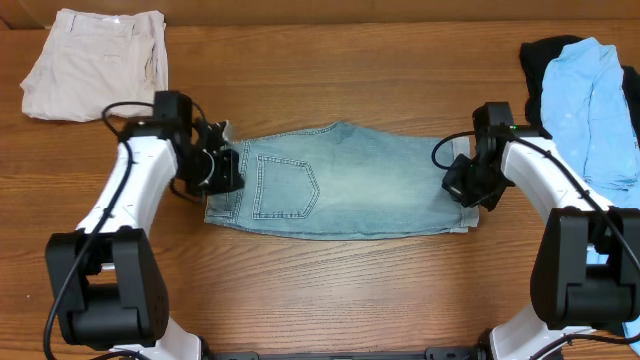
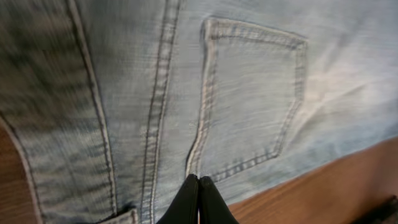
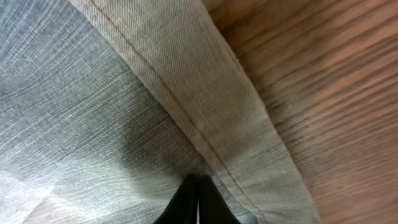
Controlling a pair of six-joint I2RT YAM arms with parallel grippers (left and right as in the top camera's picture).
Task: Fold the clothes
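denim shorts (image 1: pixel 345 180) lie flat mid-surface (image 1: pixel 330 70), long axis running left edge to right edge, waistband toward the left edge, hem (image 3: pixel 205 93) toward the right edge; one back pocket (image 2: pixel 249 99) faces up, so it looks halved lengthwise already
left hand (image 1: pixel 222 165) sits at the waistband end, right hand (image 1: pixel 462 185) at the hem end; both clenched, tips pressed together, the right low on the cloth, the left raised above it. Can't tell whether any denim is nipped between them
my read of the step: fold end over end. Pinch every layer at one end, lift only enough to clear, carry toward the other end, land edges square. Denim is stiff, should hold the crease
around: beige shorts (image 1: pixel 95 62) at far-left corner, well apart. Sky-blue shirt (image 1: pixel 595 105) on black garment (image 1: pixel 545 60) at far-right corner, close beside the right arm: snag risk on a wide swing
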